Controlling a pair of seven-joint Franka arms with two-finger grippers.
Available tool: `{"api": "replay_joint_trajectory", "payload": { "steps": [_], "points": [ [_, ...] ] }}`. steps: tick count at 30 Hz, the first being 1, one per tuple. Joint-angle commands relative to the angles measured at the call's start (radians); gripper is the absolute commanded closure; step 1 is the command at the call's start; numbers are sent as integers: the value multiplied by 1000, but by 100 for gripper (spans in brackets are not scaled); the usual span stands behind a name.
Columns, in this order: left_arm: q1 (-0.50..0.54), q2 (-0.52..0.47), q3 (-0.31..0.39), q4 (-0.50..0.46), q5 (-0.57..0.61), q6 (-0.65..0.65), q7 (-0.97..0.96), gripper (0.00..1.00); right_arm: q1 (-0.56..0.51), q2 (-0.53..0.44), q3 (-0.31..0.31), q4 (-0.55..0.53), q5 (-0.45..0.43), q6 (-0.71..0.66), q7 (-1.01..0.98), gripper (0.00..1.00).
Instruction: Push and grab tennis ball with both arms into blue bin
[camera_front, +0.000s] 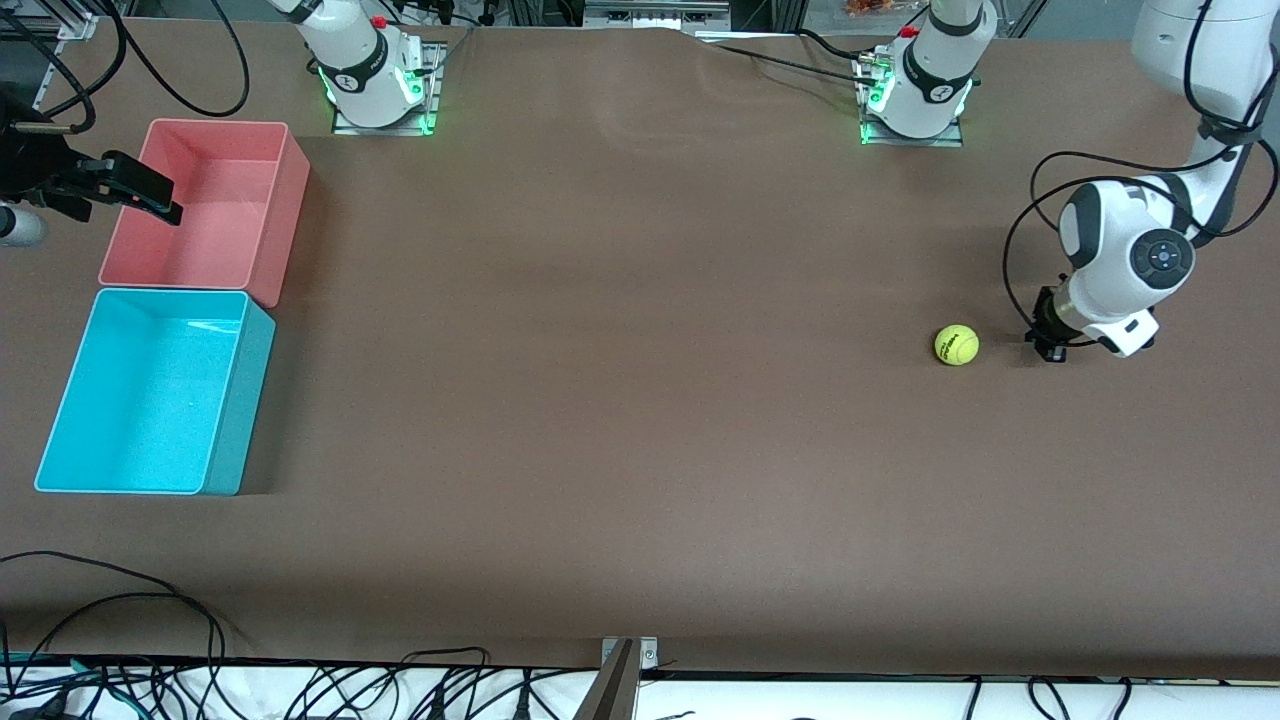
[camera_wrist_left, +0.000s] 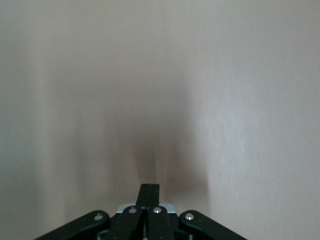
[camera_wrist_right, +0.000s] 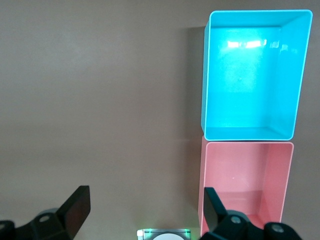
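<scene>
Two arms are mine. My left arm folds down low at its end of the desk, wrist bent sharply, and my left gripper sits just above the brown surface with its fingers pressed together on nothing. The tennis ball lies on the desk just beside that gripper, toward the right arm's end, not touching it; being round it has no long axis, and its small dark print faces up. My right gripper hangs over the rim of the pink bin, fingers spread wide and empty. The blue bin stands against the pink one, well apart from the ball, with bare desk between them.
</scene>
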Motion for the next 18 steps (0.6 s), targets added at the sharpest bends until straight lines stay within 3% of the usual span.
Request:
{"api": "replay_joint_trajectory", "payload": {
  "steps": [1,5,14,18],
  "points": [
    [17,-1,-9,10,43,5,-8,100,-6,-2,9,20,-10,-25,-7,0],
    [2,-4,-39,7,38,2,-80,100,-6,-2,11,20,-10,-25,-7,0],
    [0,-2,-297,-18,41,-11,-481,100,-6,-2,12,20,-10,-25,-7,0],
    [0,-10,-352,-15,43,-57,-528,100,-4,-2,12,20,-10,-25,-7,0]
  ]
}}
